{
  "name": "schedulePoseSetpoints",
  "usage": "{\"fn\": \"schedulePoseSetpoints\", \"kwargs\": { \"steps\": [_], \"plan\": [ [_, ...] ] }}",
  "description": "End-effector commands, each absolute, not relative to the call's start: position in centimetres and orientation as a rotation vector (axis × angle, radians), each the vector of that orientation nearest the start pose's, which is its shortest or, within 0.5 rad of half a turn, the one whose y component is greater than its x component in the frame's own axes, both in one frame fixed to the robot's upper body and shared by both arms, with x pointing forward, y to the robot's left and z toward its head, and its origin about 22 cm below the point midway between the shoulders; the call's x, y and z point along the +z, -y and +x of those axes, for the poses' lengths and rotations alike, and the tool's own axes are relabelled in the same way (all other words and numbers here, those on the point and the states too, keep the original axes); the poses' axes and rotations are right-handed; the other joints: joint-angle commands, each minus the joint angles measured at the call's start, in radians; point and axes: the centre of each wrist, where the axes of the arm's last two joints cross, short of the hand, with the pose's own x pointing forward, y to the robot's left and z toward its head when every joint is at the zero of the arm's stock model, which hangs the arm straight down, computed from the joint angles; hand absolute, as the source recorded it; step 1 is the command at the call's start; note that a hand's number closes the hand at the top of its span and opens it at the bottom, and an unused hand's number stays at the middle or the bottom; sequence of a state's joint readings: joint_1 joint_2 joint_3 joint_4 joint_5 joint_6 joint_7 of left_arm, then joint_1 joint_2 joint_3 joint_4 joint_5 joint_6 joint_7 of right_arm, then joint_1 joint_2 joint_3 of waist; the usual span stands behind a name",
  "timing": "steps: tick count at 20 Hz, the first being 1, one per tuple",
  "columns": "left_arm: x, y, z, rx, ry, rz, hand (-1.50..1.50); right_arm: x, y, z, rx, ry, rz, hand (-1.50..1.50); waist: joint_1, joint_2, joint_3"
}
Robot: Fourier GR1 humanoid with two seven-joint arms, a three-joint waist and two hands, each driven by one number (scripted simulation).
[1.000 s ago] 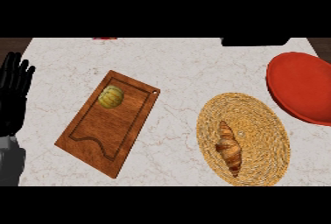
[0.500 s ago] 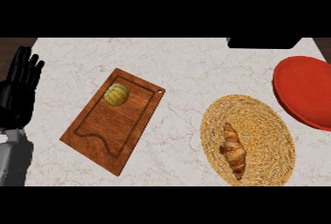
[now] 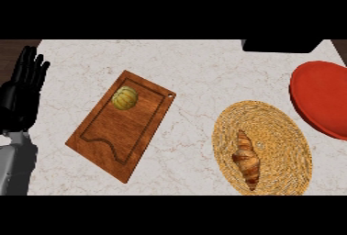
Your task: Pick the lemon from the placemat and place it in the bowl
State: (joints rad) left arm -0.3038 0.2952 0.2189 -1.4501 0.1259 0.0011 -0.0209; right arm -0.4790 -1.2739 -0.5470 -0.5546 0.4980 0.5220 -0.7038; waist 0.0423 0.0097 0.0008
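Head view: a pale marble counter seen from above. At the left edge the left hand rests open, its black fingers straight and pointing up. Right of it, a wooden cutting board lies at a slant, with the yellow-green lemon on its upper end. Further right, a croissant lies on a round woven placemat. The red bowl sits near the placemat, at the right edge, well apart from the lemon.

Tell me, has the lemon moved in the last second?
No. Judged against the board, the lemon lies in the same top corner as before.
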Motion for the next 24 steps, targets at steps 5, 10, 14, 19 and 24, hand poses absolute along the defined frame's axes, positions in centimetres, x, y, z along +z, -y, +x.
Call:
{"fn": "schedulePoseSetpoints", "kwargs": {
  "steps": [5, 10, 14, 19, 24],
  "plan": [
    [8.1, -32.0, 31.1, -0.001, 1.791, 0.213, 0.0, 24.8, 56.7, 27.9, 0.861, 1.476, -0.701, 1.5, -0.009, -0.001, -0.001],
    [7.8, -33.3, 30.8, 0.033, 1.778, 0.223, 0.0, 21.6, 52.8, 32.2, 0.881, 1.443, -0.653, 1.5, -0.022, -0.004, -0.001],
    [10.0, -33.3, 30.8, 0.027, 1.798, 0.232, 0.0, 18.3, 53.1, 31.9, 0.916, 1.381, -0.708, 1.5, -0.027, -0.005, 0.0],
    [8.0, -31.5, 30.5, 0.015, 1.803, 0.221, 0.0, 14.0, 49.8, 34.7, 0.875, 1.265, -0.774, 1.5, -0.02, -0.002, 0.0],
    [9.1, -32.7, 29.7, 0.021, 1.798, 0.233, 0.0, 11.2, 48.9, 35.4, 0.729, 1.226, -0.687, -1.5, -0.01, -0.002, 0.001]
  ]
}}
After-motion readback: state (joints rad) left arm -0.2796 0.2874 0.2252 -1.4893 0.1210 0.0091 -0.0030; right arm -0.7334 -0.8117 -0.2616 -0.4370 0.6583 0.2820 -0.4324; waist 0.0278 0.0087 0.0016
